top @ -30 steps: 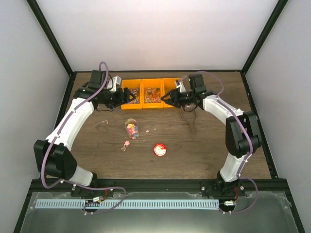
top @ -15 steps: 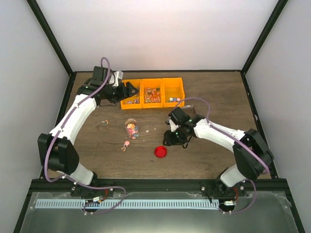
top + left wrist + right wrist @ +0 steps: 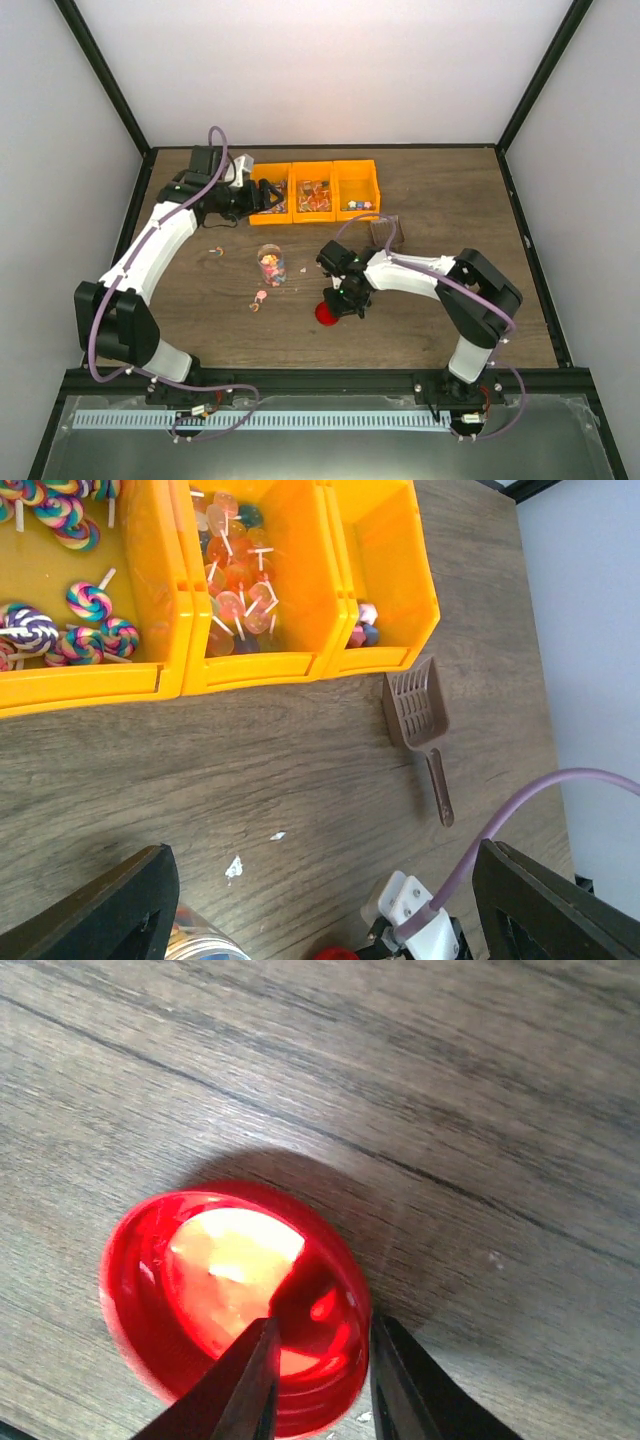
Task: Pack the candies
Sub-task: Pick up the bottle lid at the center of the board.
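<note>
Red translucent plastic fills the right wrist view: a round lid [image 3: 150, 1280] with a pale patch in its middle, lying on the wood-grain table [image 3: 450, 1110]. The right gripper [image 3: 322, 1332] is down at the lid's right edge. Its two dark fingers [image 3: 245, 1385] stand narrowly apart, one over the lid's inside and the other just outside the rim. Whether they actually press the rim I cannot tell (the contact itself is hidden).

The tiny multicoloured candies [image 3: 272, 270] sit mostly in a small clear jar [image 3: 268, 249]. It stands upright on the table to the left of the lid and apart from it. A few loose pieces lie on the wood near the jar's base, on its left.

The left gripper [image 3: 325, 852] hangs over the table near a row of three orange plastic bins [image 3: 250, 670], its claw spread wide with nothing in it. The left bin holds swirl lollipops [image 3: 75, 600] and the middle one round lollipops [image 3: 240, 590]. A handful of small candies lies in the near corner of the right bin. A brown plastic scoop [image 3: 418, 712] lies on the table just beside the right bin, its handle pointing away from the bin.
</note>
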Available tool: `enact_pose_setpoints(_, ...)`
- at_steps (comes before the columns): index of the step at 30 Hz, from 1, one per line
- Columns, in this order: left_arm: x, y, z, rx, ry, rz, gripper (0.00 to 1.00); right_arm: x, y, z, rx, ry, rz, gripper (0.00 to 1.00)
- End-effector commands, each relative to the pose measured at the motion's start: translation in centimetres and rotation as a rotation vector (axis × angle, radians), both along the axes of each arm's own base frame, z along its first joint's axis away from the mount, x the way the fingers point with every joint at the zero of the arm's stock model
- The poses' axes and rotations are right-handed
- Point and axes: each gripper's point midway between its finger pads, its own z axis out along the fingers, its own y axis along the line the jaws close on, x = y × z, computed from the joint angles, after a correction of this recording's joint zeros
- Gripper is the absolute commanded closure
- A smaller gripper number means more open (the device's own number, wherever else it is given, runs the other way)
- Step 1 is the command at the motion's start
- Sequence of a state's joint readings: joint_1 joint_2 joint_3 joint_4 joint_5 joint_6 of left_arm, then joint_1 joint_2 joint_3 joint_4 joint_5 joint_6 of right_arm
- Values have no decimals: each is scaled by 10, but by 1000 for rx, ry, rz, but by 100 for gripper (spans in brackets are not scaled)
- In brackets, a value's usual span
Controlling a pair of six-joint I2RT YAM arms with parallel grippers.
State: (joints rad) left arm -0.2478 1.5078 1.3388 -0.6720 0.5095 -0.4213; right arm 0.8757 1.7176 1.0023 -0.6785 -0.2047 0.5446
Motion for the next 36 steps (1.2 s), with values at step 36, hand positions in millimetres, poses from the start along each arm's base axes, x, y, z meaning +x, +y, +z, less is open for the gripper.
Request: enact_pose_setpoints(36,-93,-89,133,-727,-278,-356,0,44,31,296,1267,180,118,96)
